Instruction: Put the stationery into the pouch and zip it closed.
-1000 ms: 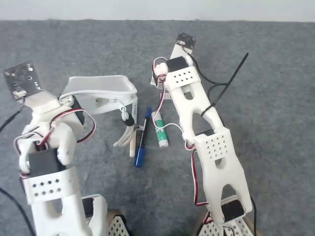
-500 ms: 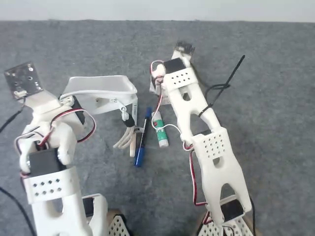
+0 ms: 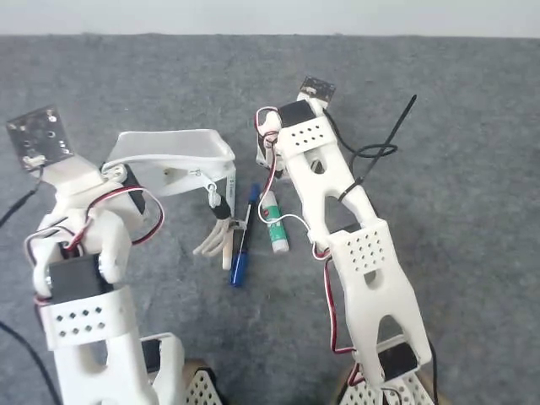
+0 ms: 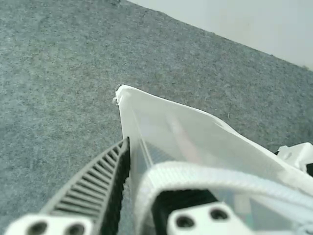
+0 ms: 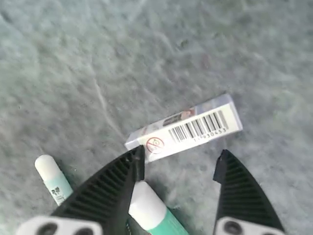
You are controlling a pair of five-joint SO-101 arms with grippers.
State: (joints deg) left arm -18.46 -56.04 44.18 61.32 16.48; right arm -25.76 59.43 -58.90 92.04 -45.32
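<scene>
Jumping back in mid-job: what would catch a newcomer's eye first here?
The white pouch, gripped at its rim by the left hand and held open at the high view's left. Next, the right hand, open over a small barcoded box, with a blue pen and a green-and-white stick lying close by.

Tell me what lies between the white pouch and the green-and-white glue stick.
In the high view, a blue pen lies between the white pouch and the green-and-white glue stick, with a cream stick beside it.
</scene>
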